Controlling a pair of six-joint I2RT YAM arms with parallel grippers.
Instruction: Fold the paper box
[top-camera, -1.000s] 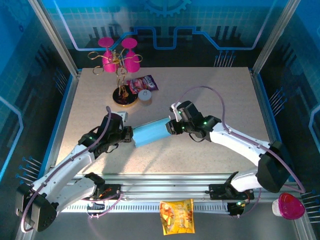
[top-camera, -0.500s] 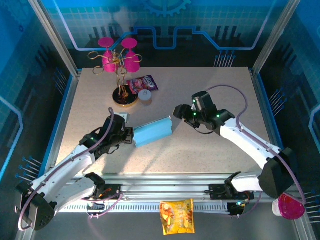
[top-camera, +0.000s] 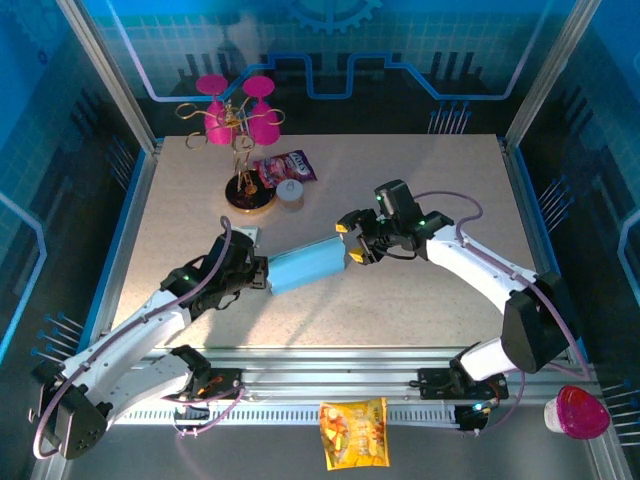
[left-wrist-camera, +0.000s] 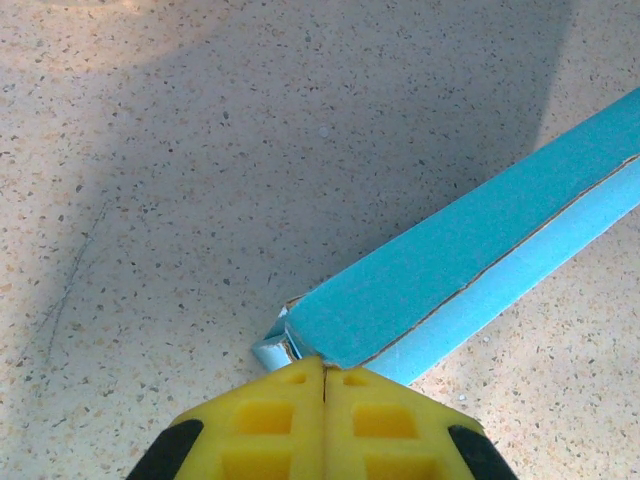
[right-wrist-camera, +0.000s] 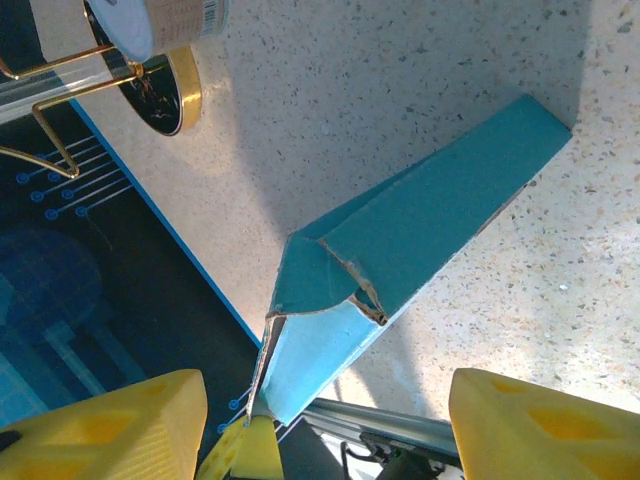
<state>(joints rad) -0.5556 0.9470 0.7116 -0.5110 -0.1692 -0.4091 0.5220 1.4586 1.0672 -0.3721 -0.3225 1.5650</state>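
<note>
Speckled table (top-camera: 430, 180) carries the job. The paper box (top-camera: 308, 264), light blue and closed into a long flat sleeve, lies near the table's middle, a bit toward the near edge, running from left-near to right-far. Step in hand, as I judge it: body is formed and the ends are being closed. In the right wrist view the box (right-wrist-camera: 420, 230) has an end flap (right-wrist-camera: 345, 280) half tucked, with a torn-looking edge and a gap under it. Left gripper (top-camera: 262, 275) is at the box's left end, its yellow fingers pressed together. The left wrist view puts the box's corner (left-wrist-camera: 285, 340) right at the left gripper's tips (left-wrist-camera: 324, 365), so it reads as pinching the end flap and holding the box steady. Right gripper (top-camera: 352, 240) sits at the box's right end with jaws spread wide and nothing between them. Next move likely calls for the right jaws to come onto that loose flap and push it flat into the end while the left holds. Containers: the box's inside is hidden. The gold stand (top-camera: 243, 160) by the far-left corner has pink glasses (top-camera: 265, 125) hanging upside down, empty. The pink-lidded tub (top-camera: 578, 412), off the table past the near-right corner, has unseen contents. For the small white cup (top-camera: 290, 193) beside the stand, I cannot tell what's in it.
</note>
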